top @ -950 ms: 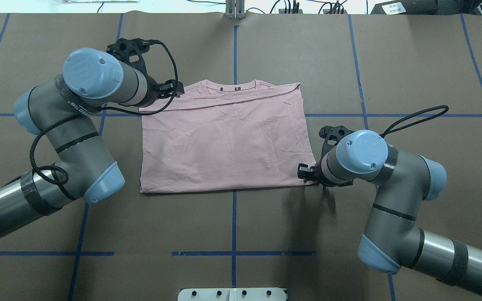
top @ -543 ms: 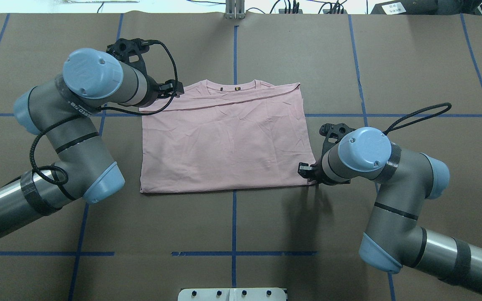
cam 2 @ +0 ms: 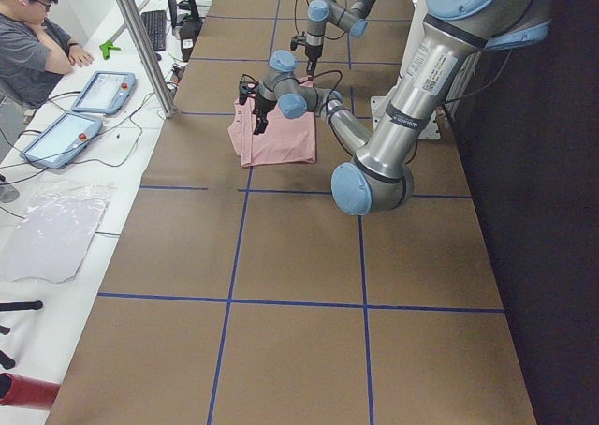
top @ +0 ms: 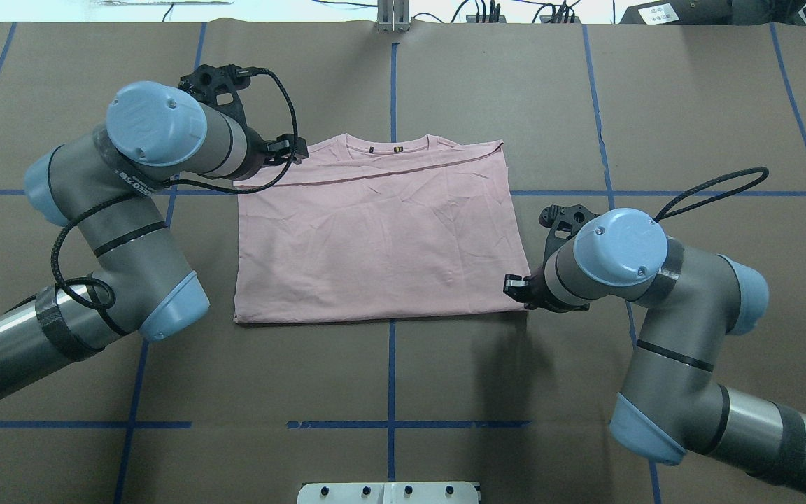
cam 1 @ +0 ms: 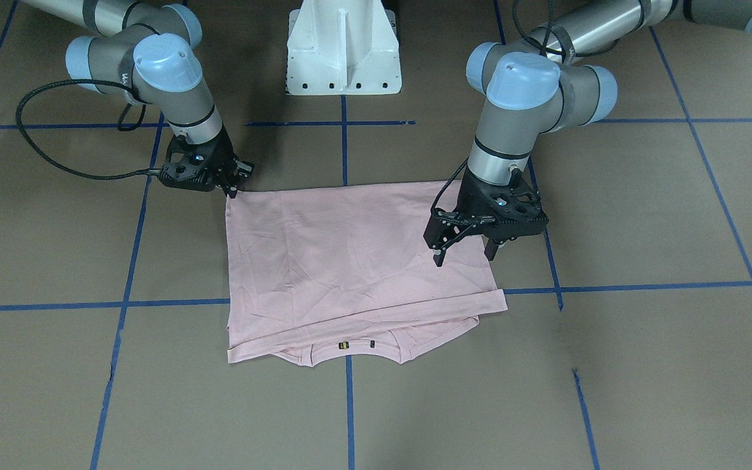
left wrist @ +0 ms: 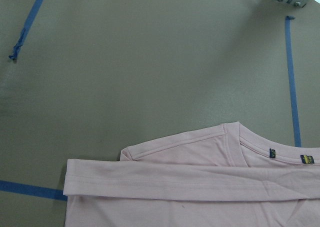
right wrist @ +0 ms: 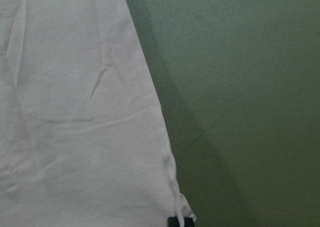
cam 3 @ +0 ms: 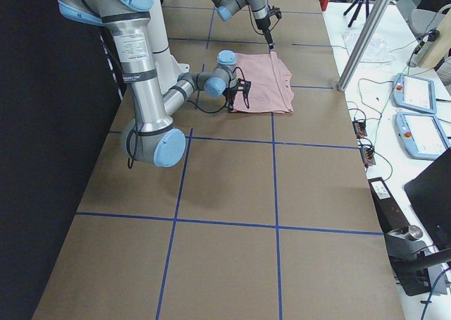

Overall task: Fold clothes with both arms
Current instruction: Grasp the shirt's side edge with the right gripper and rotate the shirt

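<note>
At T-shirt (top: 375,238) corner, right tool (top: 515,287)

Pale pink T-shirt (top: 375,238): folded to flat, lightly creased rectangle, plain side up, ribbed collar (top: 387,143) peeping past folded-over edge. Collar-end corner just below left gripper (cam 1: 464,253); diagonally opposite corner at tips of right gripper (cam 1: 233,188). Grey-silver, light blue caps, black cable loops: left arm (top: 130,231), right arm (top: 662,336), elbows bent, wrists down. Left jaws spread, poised above cloth; right jaws closed on its corner.
</note>
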`<state>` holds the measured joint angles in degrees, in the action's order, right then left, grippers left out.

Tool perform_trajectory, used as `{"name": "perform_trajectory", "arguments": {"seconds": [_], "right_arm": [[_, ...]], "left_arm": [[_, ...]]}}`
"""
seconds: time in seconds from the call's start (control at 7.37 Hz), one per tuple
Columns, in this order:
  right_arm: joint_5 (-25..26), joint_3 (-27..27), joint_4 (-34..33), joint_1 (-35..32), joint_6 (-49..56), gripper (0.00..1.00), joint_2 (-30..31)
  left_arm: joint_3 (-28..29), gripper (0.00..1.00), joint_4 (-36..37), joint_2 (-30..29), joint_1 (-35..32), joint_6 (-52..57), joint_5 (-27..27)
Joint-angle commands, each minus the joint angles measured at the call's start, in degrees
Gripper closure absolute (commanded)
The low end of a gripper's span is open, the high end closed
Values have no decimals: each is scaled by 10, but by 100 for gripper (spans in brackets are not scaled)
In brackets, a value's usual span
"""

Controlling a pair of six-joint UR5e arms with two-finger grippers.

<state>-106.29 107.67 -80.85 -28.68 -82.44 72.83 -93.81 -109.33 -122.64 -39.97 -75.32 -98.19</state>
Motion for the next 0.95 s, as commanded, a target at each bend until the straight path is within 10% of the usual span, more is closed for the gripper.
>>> {"name": "perform_trajectory", "arguments": {"seconds": [0.0,0.41,0.54,0.68,0.81], "right_arm": [[-8,135,-138,30,0,100,31],[-14,203,-280,151,-11,100,34],[-21,208,-301,169,-24,82,34],[-13,209,-297,171,-67,1,31],[-12,215,-295,165,-74,0,27]], "left_arm": [[0,0,-1,0,10,0,0],[-2,0,-2,-1,26,3,1],[-2,0,-3,-2,32,3,1],[-3,0,-4,-6,34,0,-3],[-21,0,1,-2,40,-1,-9]]}}
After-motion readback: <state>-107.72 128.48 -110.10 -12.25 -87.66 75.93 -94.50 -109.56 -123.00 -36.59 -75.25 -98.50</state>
